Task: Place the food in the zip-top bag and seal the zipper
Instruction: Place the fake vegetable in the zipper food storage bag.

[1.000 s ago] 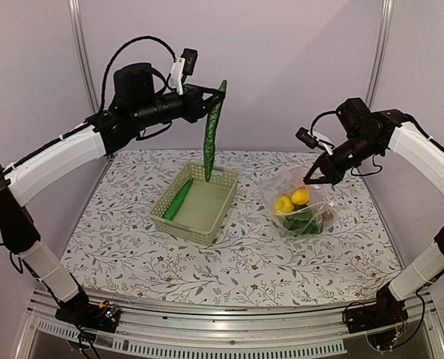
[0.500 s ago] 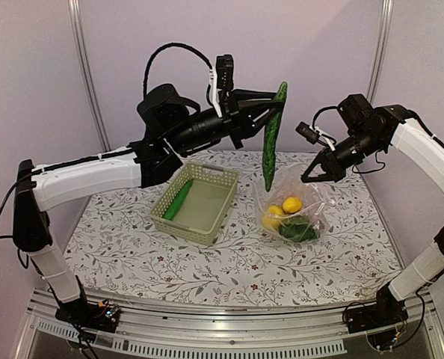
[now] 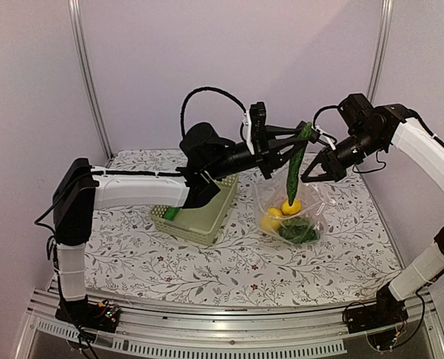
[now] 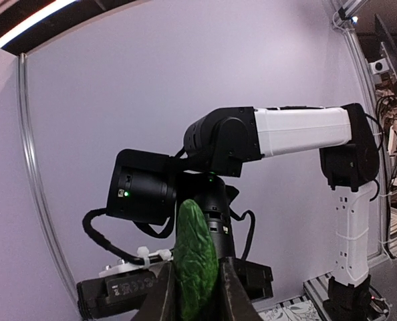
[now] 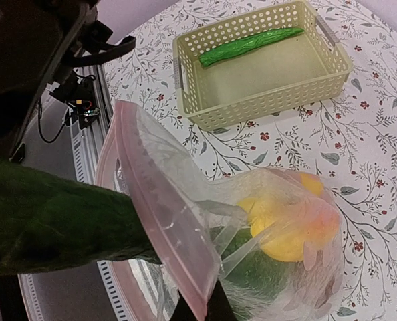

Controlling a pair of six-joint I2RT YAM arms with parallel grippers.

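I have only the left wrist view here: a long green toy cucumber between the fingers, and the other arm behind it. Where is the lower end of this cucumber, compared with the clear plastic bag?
Observer: In the top view, the long green toy cucumber hangs from the left gripper. Its lower tip is at the mouth of the crinkly clear zip-top bag, above a yellow toy fruit inside.
Operator: Is the mouth held open?
Observer: Yes, the right gripper pinches the pinkish zipper strip and holds that edge up.
Operator: Does the basket hold more food?
Observer: One second green cucumber lies in the pale green lattice basket.
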